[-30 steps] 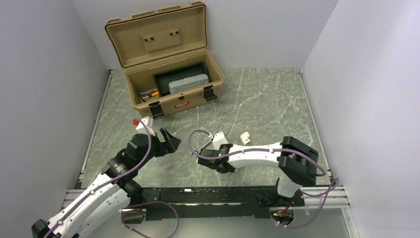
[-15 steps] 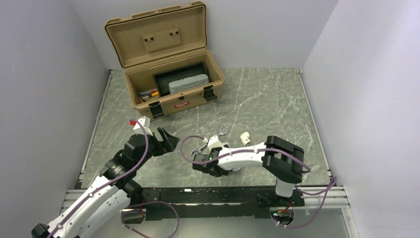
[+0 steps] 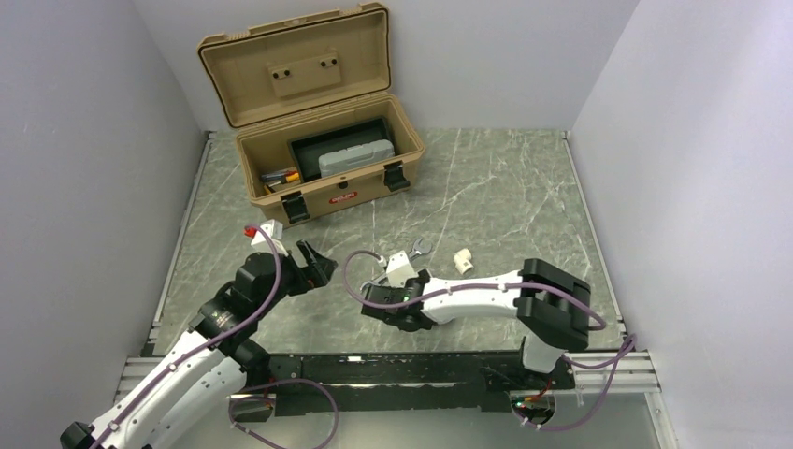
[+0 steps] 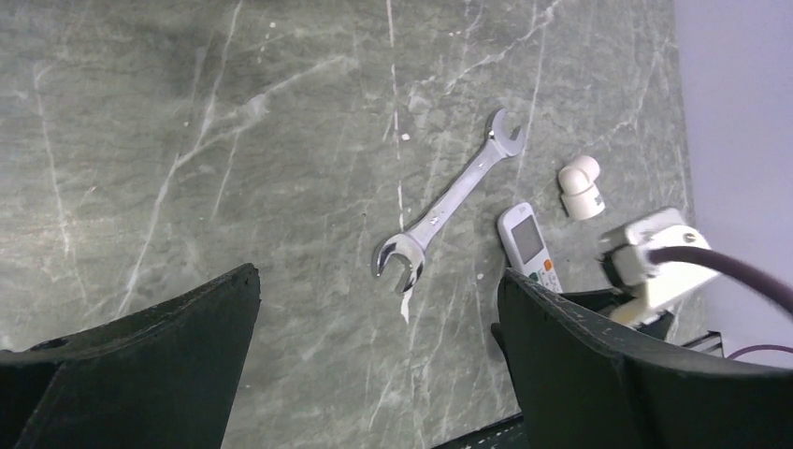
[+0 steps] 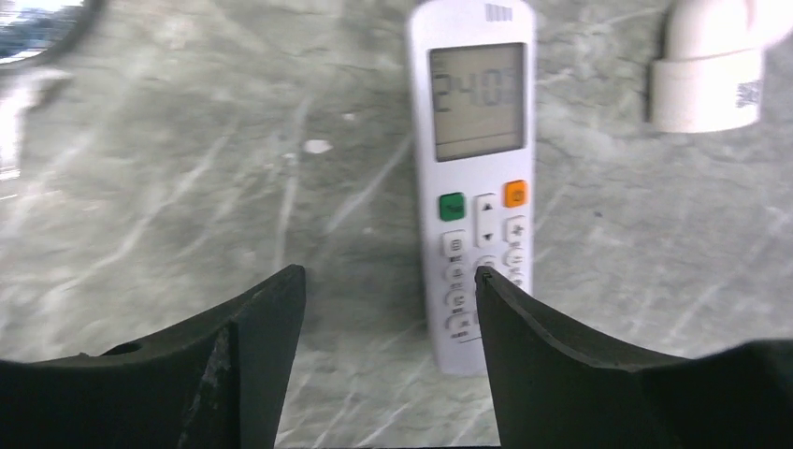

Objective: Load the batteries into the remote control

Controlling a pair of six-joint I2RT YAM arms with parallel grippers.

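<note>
The remote control [image 5: 477, 178] is a slim white bar lying flat on the marble table, display and buttons up. My right gripper [image 5: 388, 273] hovers low over its button end, open and holding nothing. Its right finger [image 5: 561, 365] overlaps the remote's lower right edge. The left wrist view shows the remote [image 4: 528, 248] running under the right arm's black gripper. In the top view the right gripper [image 3: 397, 301] hides the remote. My left gripper [image 4: 376, 276] is open and empty, left of it over bare table [image 3: 316, 262]. No batteries are in view.
A silver wrench [image 4: 449, 201] lies just left of the remote, its head showing [image 3: 421, 246]. A small white curved plastic piece [image 3: 462, 260] sits to the right [image 5: 715, 65]. An open tan toolbox [image 3: 346, 198] stands at the back left, holding a grey case and small tools.
The right gripper's jaws have spread wider. The right wrist has shifted a little left, uncovering the wrench head. The left gripper has barely moved.
</note>
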